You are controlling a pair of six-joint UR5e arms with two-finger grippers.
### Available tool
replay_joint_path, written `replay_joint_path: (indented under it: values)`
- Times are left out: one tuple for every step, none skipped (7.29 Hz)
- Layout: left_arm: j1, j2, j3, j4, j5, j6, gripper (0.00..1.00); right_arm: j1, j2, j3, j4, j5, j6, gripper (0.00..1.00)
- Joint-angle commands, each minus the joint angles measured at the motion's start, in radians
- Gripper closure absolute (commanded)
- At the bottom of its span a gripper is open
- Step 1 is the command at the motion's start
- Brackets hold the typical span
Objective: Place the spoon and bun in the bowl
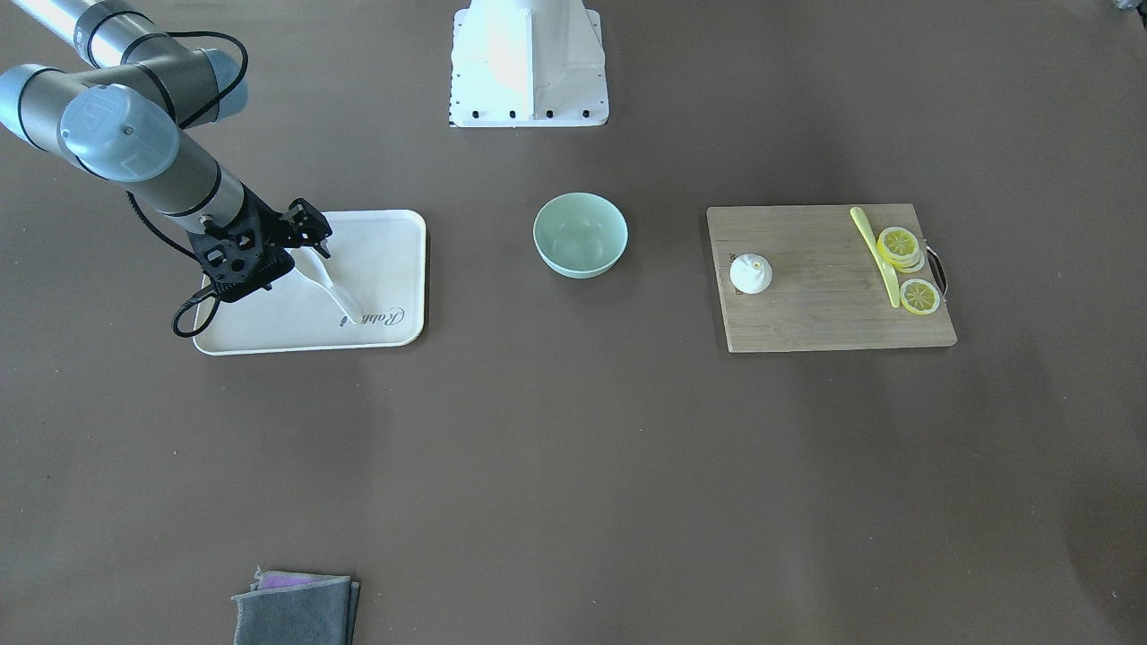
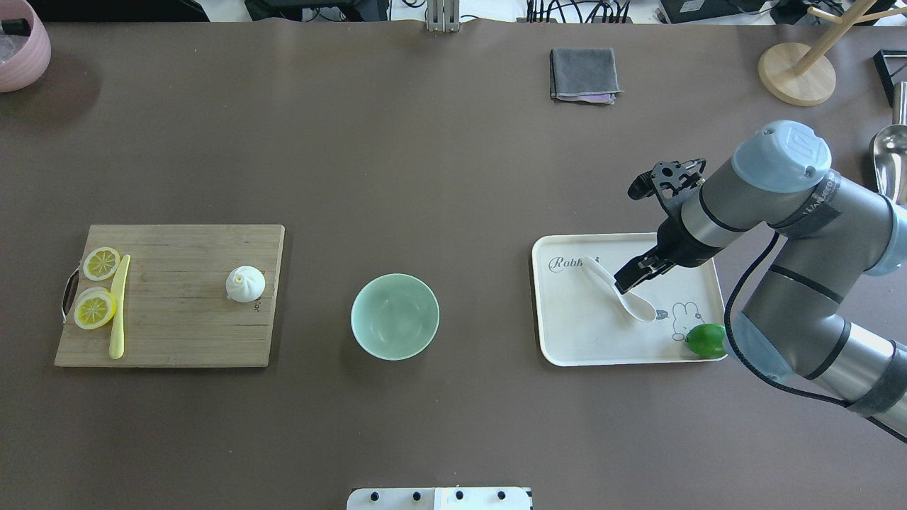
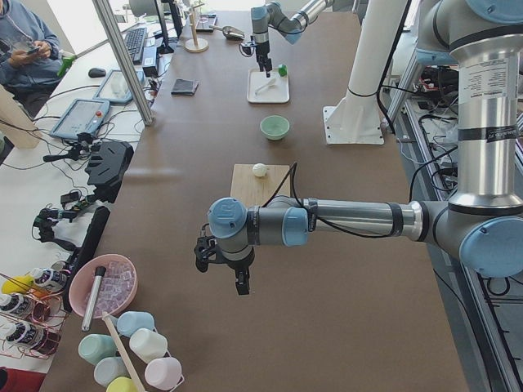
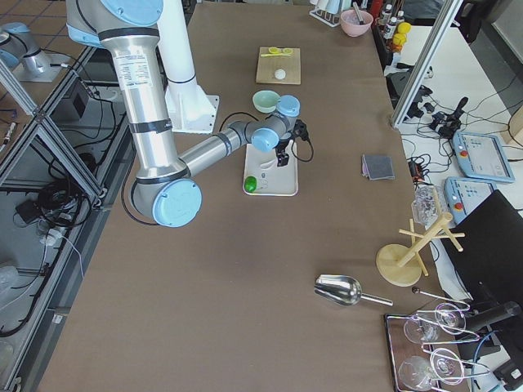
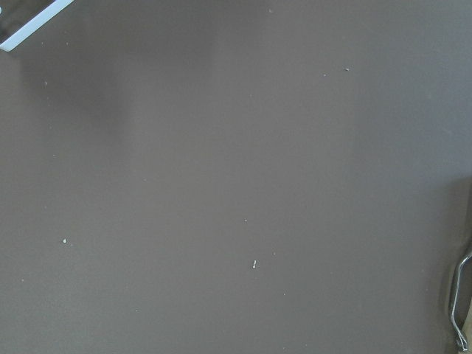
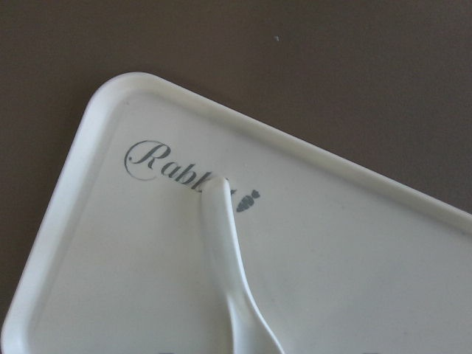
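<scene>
The white spoon (image 2: 602, 276) lies flat on the cream tray (image 2: 567, 333), its handle toward the "Rabbit" lettering; it also shows in the front view (image 1: 333, 287) and the right wrist view (image 6: 221, 236). My right gripper (image 2: 623, 282) hangs low over the spoon's middle, its jaws looking open and holding nothing. The mint-green bowl (image 2: 395, 316) stands empty at the table's centre. The white bun (image 2: 245, 284) sits on the wooden board (image 2: 184, 319). My left gripper (image 3: 239, 282) hovers over bare table near the board's end; I cannot tell whether it is open.
A pale-yellow knife (image 2: 118, 312) and lemon slices (image 2: 96, 308) lie on the board's far left. A green lime (image 2: 706, 340) sits at the tray's corner. A folded grey cloth (image 2: 582, 74), a wooden stand (image 2: 797, 74) and a metal scoop (image 2: 889, 159) lie further off.
</scene>
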State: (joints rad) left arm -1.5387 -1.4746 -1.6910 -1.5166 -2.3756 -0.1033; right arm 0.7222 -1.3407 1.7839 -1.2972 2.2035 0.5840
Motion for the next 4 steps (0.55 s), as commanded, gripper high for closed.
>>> replay_joint_path:
  values:
    - [0.000, -0.010, -0.003, -0.001, 0.001, -0.003, 0.02, -0.058, 0.008, -0.005, 0.001, -0.077, 0.000, 0.21]
    - [0.000, -0.016, -0.001, -0.001, 0.001, -0.003, 0.02, -0.070, 0.008, -0.014, 0.001, -0.080, 0.000, 0.21]
    - [0.000, -0.021, -0.001, 0.001, 0.001, -0.004, 0.02, -0.081, 0.015, -0.020, 0.001, -0.090, -0.006, 0.21]
    - [0.000, -0.021, 0.001, -0.001, 0.001, -0.004, 0.02, -0.084, 0.020, -0.026, 0.001, -0.096, -0.007, 0.21]
